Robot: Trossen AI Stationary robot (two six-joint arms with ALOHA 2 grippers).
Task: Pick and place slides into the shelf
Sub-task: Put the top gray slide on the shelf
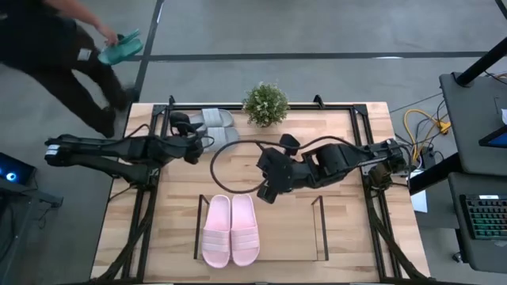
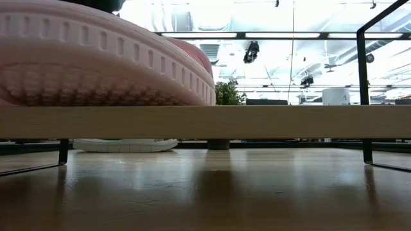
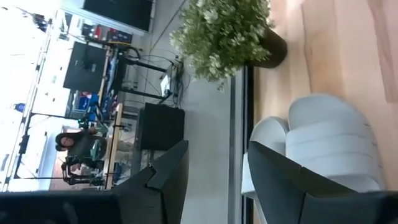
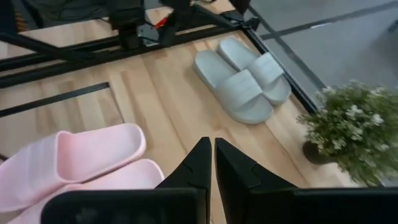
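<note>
The light pink pair (image 1: 230,230) lies side by side on the wood base of the shelf (image 1: 320,227), at its left end. In the low view one pink slide (image 2: 96,58) rests on the base board (image 2: 270,122). The grey pair (image 1: 215,121) lies flat at the table's far edge, left of the plant; it also shows as the grey pair (image 4: 244,78) in the right wrist view. My left gripper (image 1: 192,146) hovers open just near-left of the grey pair (image 3: 333,140), touching nothing I can see. My right gripper (image 4: 212,163) is shut and empty above the table's middle (image 1: 265,188).
A potted plant (image 1: 265,104) stands at the far edge, right of the grey pair. A black cable loop (image 1: 230,162) hangs from my right arm above mid-table. The shelf's right part (image 1: 289,233) holds nothing. A person (image 1: 71,55) stands beyond the far left corner, holding a teal object.
</note>
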